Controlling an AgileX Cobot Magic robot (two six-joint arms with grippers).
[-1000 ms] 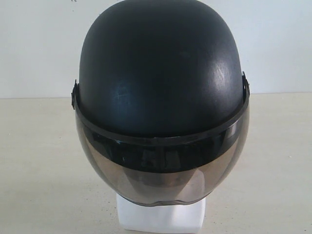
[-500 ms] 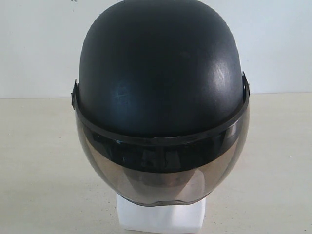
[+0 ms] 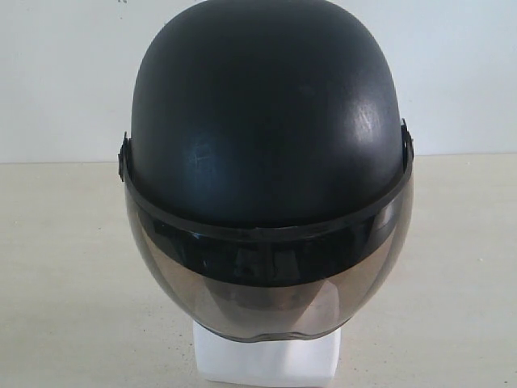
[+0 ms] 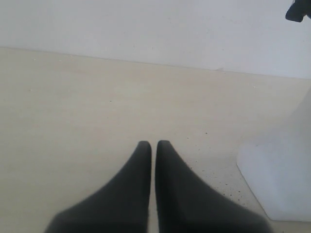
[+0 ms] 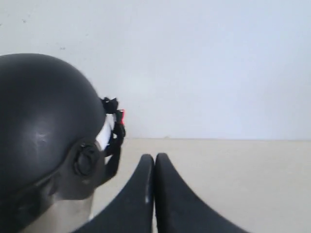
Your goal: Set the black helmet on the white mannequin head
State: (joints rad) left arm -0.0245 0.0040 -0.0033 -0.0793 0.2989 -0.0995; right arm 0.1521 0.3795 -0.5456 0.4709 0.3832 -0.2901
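Note:
The black helmet (image 3: 266, 121) fills the middle of the exterior view, seated over the white mannequin head (image 3: 266, 356); only the head's squarish base shows below the smoky visor (image 3: 266, 283). The right wrist view catches the helmet (image 5: 43, 126) from the side, with its straps hanging behind. My right gripper (image 5: 154, 156) is shut with nothing in it, a short way from the helmet. My left gripper (image 4: 153, 143) is shut and empty over the table, beside the white mannequin head's base (image 4: 282, 170). Neither gripper shows in the exterior view.
A beige tabletop (image 3: 65, 267) runs back to a plain white wall (image 3: 65, 73). A small dark strap end (image 4: 299, 10) pokes into a corner of the left wrist view.

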